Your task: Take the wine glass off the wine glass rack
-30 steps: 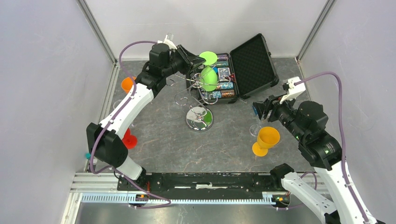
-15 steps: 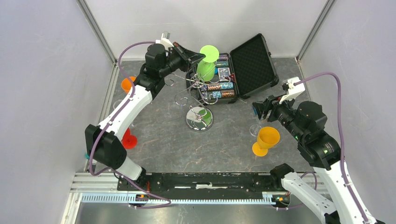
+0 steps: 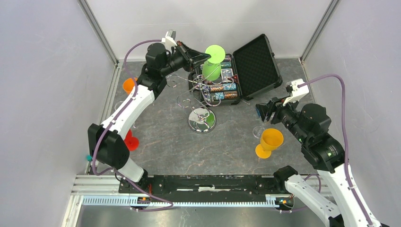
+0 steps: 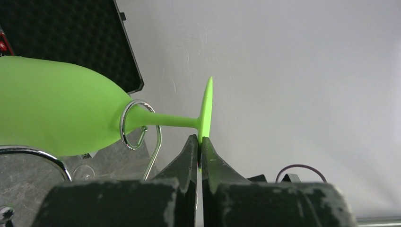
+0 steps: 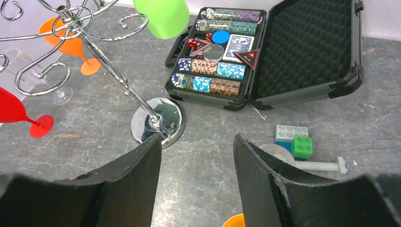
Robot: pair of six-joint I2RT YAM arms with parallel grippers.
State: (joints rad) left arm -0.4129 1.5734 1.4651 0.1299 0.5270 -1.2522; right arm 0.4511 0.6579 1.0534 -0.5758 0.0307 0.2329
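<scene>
The green wine glass hangs upside down, its stem threaded through a curled wire ring of the wine glass rack. My left gripper is shut on the rim of the glass's flat foot. From above, the left gripper sits at the back beside the green wine glass, over the black case. My right gripper stands open and empty, high over the table on the right. The rack's mirrored base and the glass's bowl show in the right wrist view.
An open black case of poker chips lies behind the rack. A yellow glass stands under the right arm, next to a clear glass. Orange and red glasses sit at the left. Toy bricks lie near the case.
My left gripper has shut on the green glass's foot and drawn it slightly up and back, tilting the bowl. The right arm has stayed still.
</scene>
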